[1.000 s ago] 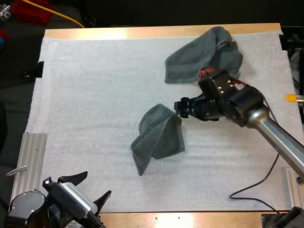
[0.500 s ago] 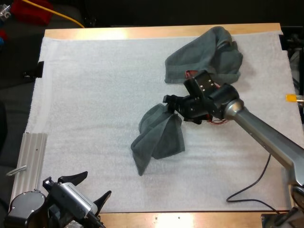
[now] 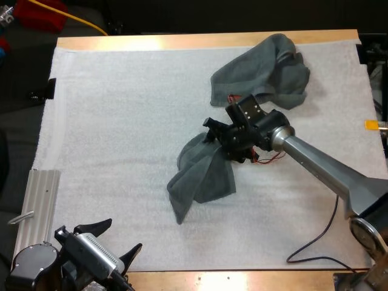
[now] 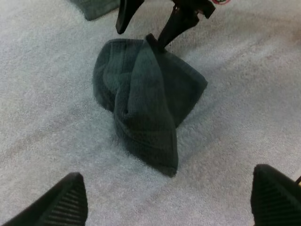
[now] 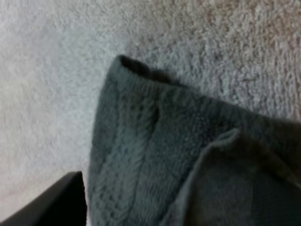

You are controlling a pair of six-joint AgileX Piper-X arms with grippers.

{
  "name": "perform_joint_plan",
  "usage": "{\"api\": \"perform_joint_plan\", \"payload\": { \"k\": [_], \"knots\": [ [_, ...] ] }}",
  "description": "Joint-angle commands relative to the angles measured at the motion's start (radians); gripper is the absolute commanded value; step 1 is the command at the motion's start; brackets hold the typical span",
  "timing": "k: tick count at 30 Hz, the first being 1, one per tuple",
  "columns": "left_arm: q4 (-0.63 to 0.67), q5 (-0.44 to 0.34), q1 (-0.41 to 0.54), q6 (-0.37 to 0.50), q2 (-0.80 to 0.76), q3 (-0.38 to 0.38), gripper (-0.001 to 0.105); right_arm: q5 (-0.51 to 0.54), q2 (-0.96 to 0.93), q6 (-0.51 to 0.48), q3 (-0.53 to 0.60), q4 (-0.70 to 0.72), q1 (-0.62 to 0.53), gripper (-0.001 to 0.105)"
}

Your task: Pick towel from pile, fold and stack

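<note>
Right end effector [image 3: 213, 132] has moved left onto the far edge of the crumpled towel [image 3: 203, 176], mid-mat [image 3: 121, 121]; its fingers are spread and hold nothing yet. Left end effector [image 3: 121, 236] is parked, spread and empty. A grasp looks imminent.

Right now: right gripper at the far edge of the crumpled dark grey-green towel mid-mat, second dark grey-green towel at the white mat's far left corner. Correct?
One error. The second dark grey-green towel lies at the white mat's far right corner, not the far left, as the high view shows. The rest holds: the right gripper is at the far edge of the crumpled dark grey-green towel mid-mat.
</note>
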Motion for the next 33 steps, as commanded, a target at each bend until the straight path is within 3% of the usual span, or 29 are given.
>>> {"api": "perform_joint_plan", "payload": {
  "k": [1,8,13,19,25,27,33],
  "knots": [
    [0.003,-0.004,-0.005,0.007,0.004,-0.003,0.069,-0.011,0.002,0.003,-0.003,0.001,-0.004,0.070],
    [0.002,-0.004,-0.005,0.007,0.004,-0.003,0.069,-0.004,0.016,-0.002,-0.003,0.004,-0.004,0.065],
    [-0.006,-0.004,-0.005,0.007,0.004,-0.003,0.069,0.002,0.029,-0.002,-0.003,0.006,-0.004,0.042],
    [-0.006,-0.004,-0.005,0.007,0.004,-0.003,0.069,0.002,0.036,-0.024,-0.002,0.006,-0.004,0.035],
    [-0.006,-0.004,-0.005,0.007,0.004,-0.003,0.069,0.002,0.036,-0.073,-0.002,0.006,-0.004,0.005],
    [-0.006,-0.004,-0.005,0.007,0.004,-0.003,0.069,0.002,0.036,-0.085,-0.002,0.006,-0.004,0.001],
    [-0.006,-0.004,-0.005,0.007,0.004,-0.003,0.069,-0.017,0.034,-0.210,-0.002,0.028,-0.002,0.001]
  ]
}}
